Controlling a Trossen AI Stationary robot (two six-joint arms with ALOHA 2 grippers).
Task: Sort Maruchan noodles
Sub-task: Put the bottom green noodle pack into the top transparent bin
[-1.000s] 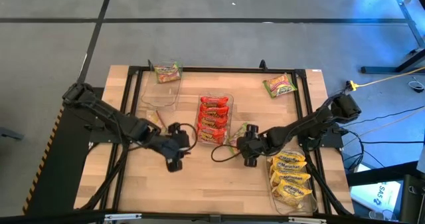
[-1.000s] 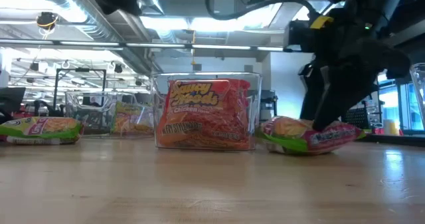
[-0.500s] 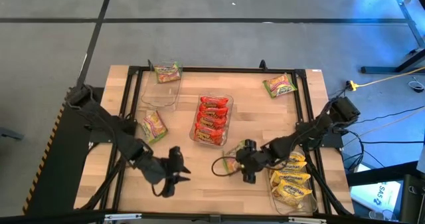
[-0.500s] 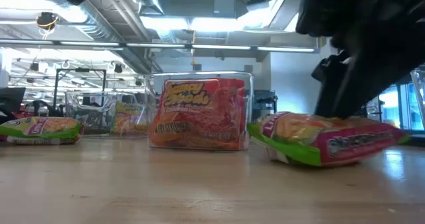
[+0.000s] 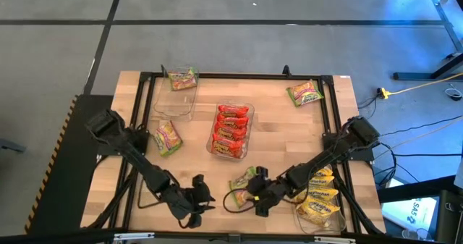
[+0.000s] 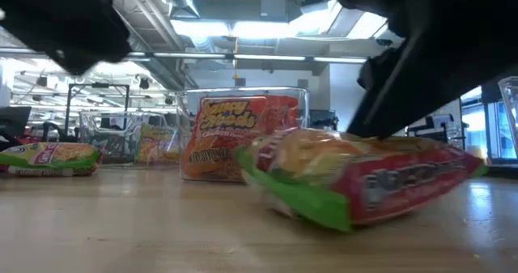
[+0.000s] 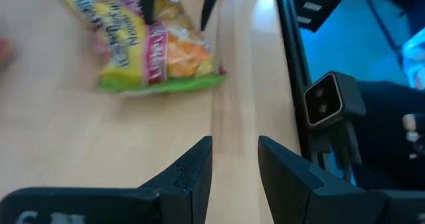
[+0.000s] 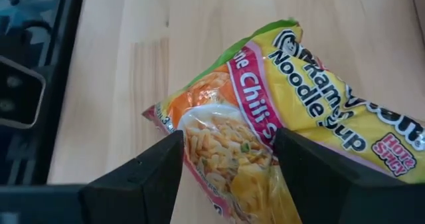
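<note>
A green Maruchan noodle packet [image 5: 244, 180] lies near the table's front edge, large in the low view [image 6: 364, 176]. My right gripper [image 5: 258, 195] is part closed on it, reaching in from the right. My left gripper [image 5: 198, 202] hovers low at the front edge, left of that packet, its fingers a narrow gap apart around nothing [image 7: 234, 164]. Red packets fill the clear centre tray [image 5: 252, 108], and yellow ones fill the tray at the front right [image 5: 334, 213]. Other green packets lie at the left [image 5: 167, 137], at the far right [image 5: 304, 93] and in the far-left tray [image 5: 181, 78]. My right gripper pinches the green packet between its two fingers at the end that bears the noodle picture [image 8: 199, 151], one finger on each side. The fingers slant down from the table's right. The rest of the packet reaches out past the fingertips, its lower edge [image 6: 324, 221] at the table top.
A black frame [image 5: 333, 121] runs around the work area, with a rail close to the left gripper [image 7: 292, 58]. The wooden table top [image 5: 217, 171] is only partly bare between the centre tray and the front edge.
Both grippers have moved toward the table's near edge. My left gripper has left the spot beside the centre tray, sunk and tipped further down. My right gripper has drawn the green packet along with it, low over the table, toward the near edge and slightly left.
</note>
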